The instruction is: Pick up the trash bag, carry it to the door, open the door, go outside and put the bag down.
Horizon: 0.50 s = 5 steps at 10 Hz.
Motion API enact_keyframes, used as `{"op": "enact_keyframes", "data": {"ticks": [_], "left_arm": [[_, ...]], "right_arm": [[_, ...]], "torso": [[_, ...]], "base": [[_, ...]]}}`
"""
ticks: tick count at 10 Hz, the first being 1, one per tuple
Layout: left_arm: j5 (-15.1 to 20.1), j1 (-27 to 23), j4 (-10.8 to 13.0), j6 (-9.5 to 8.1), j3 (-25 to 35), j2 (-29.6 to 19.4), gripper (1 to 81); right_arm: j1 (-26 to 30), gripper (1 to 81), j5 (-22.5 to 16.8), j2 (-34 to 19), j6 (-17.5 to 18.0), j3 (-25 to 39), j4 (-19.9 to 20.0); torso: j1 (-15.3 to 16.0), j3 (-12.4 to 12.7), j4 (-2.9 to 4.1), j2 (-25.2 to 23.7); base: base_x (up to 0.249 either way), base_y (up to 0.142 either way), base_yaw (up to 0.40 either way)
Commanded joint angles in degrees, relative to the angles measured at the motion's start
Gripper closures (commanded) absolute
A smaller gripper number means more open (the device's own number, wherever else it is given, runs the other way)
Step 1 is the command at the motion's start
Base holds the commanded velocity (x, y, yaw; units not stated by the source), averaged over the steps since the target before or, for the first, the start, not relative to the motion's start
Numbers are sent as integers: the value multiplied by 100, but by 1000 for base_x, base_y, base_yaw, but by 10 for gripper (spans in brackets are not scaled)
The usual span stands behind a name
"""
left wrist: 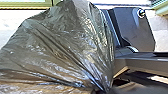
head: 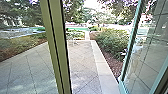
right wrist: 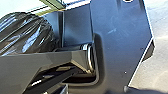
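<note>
Carrying the trash bag (left wrist: 57,47) out looks like the step in hand: the glass door (head: 130,45) stands open on the right, the doorway post (head: 61,47) is near left, and paving (head: 82,65) runs off to the far side between them. Best done slow and straight through the gap, arm steady, bag tucked close to the robot's base (right wrist: 120,50); thin film could snag on post or door edge. Sharp turns would likely set it swinging.

Bag is at the left wrist, beside the base. Left pincer (left wrist: 105,90) looks clenched on its gathered neck; folds pull tight there. Right pincer: can't tell.

Orientation: neck points to the left pincer, wide body fans away from it. Long axis runs neck to body, probably near upright as it hangs; exact tilt unclear.
</note>
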Motion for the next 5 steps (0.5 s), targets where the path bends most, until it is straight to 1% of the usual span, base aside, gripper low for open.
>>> {"op": "enact_keyframes", "data": {"ticks": [1,5], "left_arm": [[351,-293,21,45,14,9,811],[351,-293,29,45,14,17,811]], "right_arm": [[222,10,-309,21,0,29,-45],[231,10,-309,21,0,29,-36]], "torso": [[0,0,0,0],[0,0,0,0]], "base": [[0,-124,0],[0,-124,0]]}}
